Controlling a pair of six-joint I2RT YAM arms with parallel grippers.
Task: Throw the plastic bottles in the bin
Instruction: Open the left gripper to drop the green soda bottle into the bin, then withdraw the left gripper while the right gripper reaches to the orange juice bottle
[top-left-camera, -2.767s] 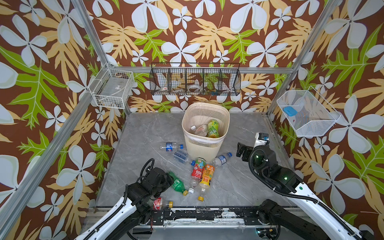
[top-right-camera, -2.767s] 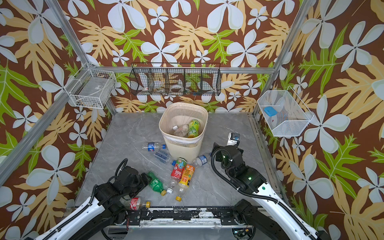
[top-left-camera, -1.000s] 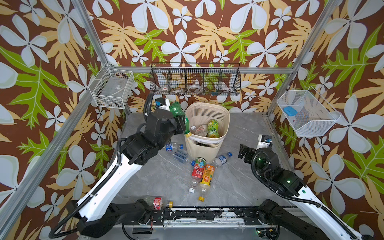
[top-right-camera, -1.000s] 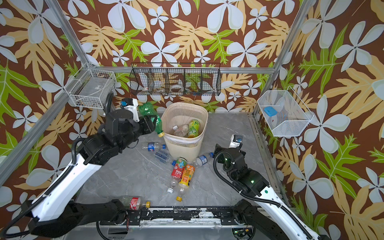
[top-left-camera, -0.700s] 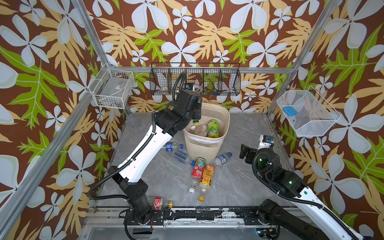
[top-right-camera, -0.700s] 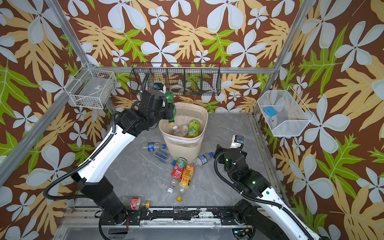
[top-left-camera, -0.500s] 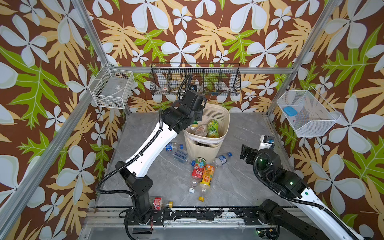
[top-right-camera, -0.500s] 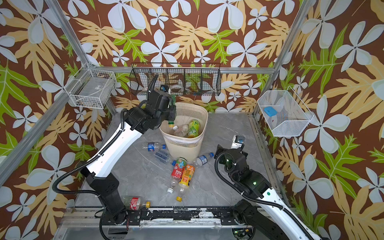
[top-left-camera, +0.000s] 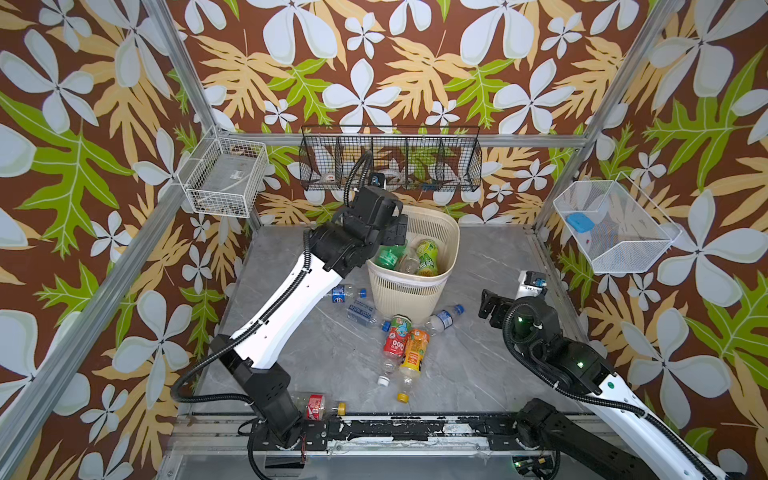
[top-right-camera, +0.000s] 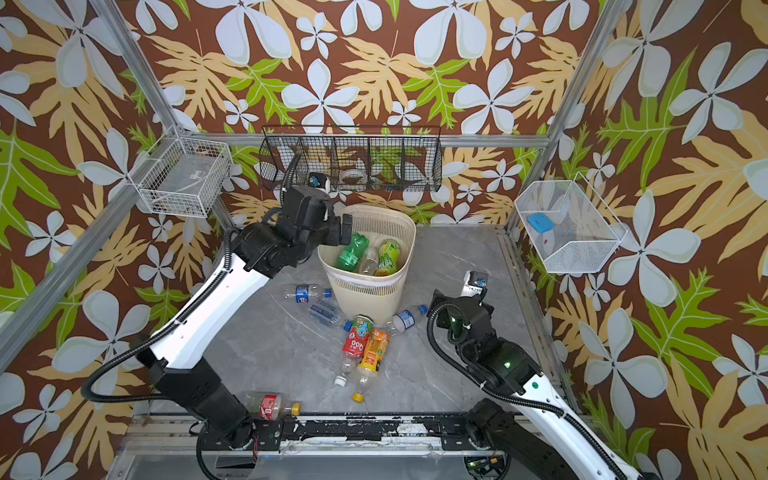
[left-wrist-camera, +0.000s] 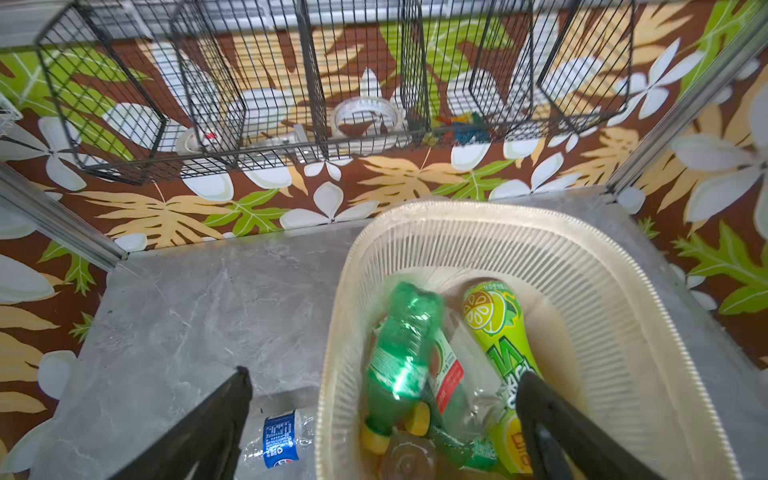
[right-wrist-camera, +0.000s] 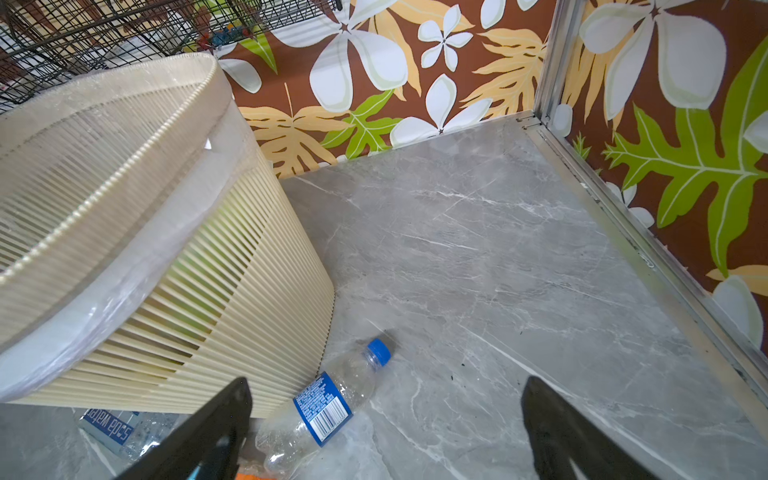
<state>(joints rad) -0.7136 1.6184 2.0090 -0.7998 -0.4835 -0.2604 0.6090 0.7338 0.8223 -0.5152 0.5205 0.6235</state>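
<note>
The cream bin (top-left-camera: 413, 286) stands at the middle back of the grey floor. My left gripper (top-left-camera: 395, 232) hangs open over the bin's left rim, with nothing between its fingers. Under it a green bottle (left-wrist-camera: 401, 353) lies blurred inside the bin, next to a lime-labelled bottle (left-wrist-camera: 498, 328). My right gripper (right-wrist-camera: 384, 384) is open well above the floor on the right, with a clear blue-labelled bottle (right-wrist-camera: 328, 401) ahead and to its left, lying against the bin's wall. Red-labelled (top-left-camera: 397, 340) and orange-labelled (top-left-camera: 415, 353) bottles lie in front of the bin. Two clear blue-labelled bottles (top-left-camera: 345, 293) lie to its left.
Another red-labelled bottle (top-left-camera: 316, 407) lies at the front edge beside the left arm's base. A black wire rack (top-left-camera: 390, 164) hangs on the back wall above the bin. White wire baskets hang on the left wall (top-left-camera: 226, 176) and the right wall (top-left-camera: 611, 226).
My left arm swung the green bottle from beside the bin over its rim, then opened; the bottle now lies inside the bin. My right arm has barely moved.
</note>
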